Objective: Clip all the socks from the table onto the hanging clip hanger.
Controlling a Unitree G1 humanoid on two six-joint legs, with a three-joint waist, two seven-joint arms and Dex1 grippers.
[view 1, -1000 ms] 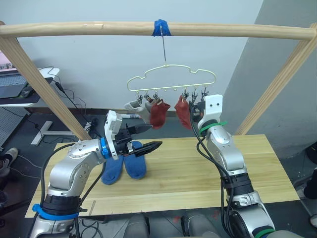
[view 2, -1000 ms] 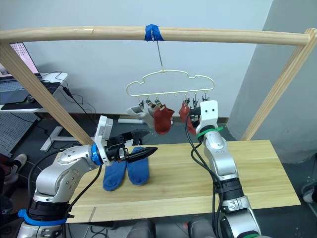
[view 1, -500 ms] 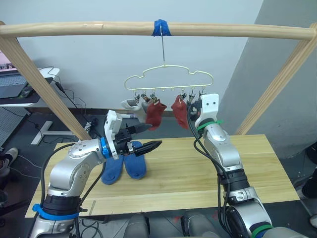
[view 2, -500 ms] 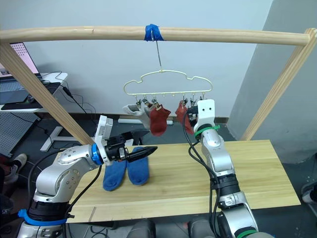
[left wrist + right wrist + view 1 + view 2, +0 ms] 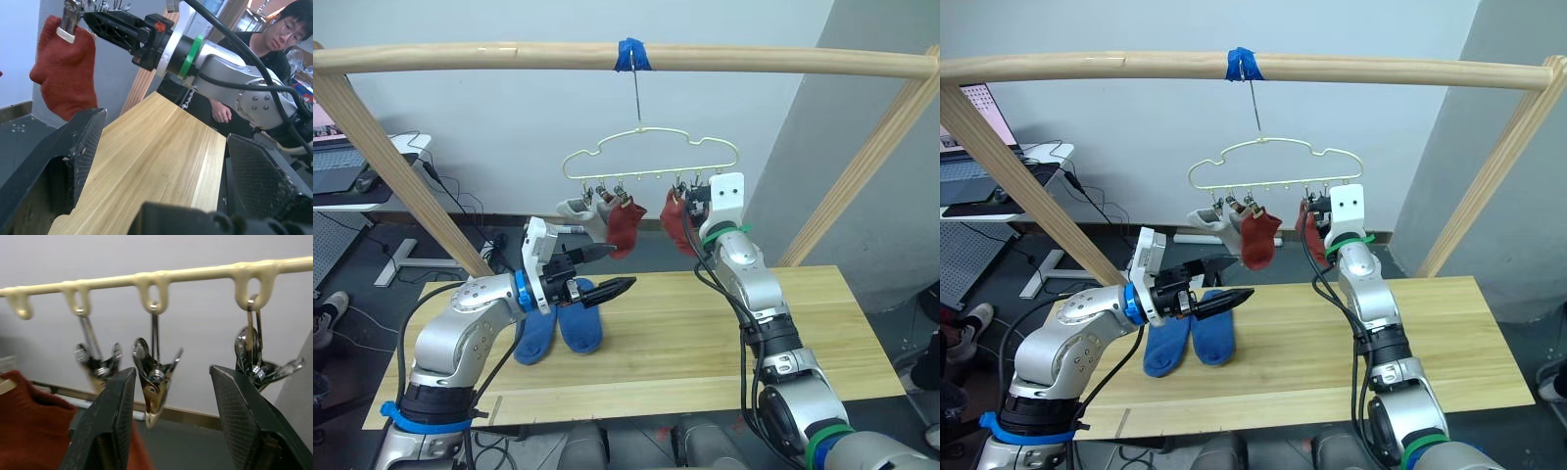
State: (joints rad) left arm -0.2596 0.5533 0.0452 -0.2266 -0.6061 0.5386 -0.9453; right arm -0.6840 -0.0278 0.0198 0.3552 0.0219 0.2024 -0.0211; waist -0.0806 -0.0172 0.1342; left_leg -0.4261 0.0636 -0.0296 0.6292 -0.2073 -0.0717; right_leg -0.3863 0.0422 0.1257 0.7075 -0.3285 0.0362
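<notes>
two blue socks (image 5: pixel 558 331) lie lengthwise on the table (image 5: pixel 685 343) just below the nearer, wide-open left gripper (image 5: pixel 597 272); right gripper (image 5: pixel 168 421), empty and spread, faces the hanger clips (image 5: pixel 154 377).

Left gripper (image 5: pixel 161 161): two black fingers spread wide apart, nothing between them, above the light wooden table (image 5: pixel 146 147). At eleven o'clock, a brick red sock (image 5: pixel 66 73) hangs from a metal clip (image 5: pixel 71 12). At twelve o'clock, the right gripper (image 5: pixel 115 22), black-fingered, reaches toward the clip; its silver arm bears a green ring. At two o'clock, a seated person in black (image 5: pixel 259 58).
</notes>
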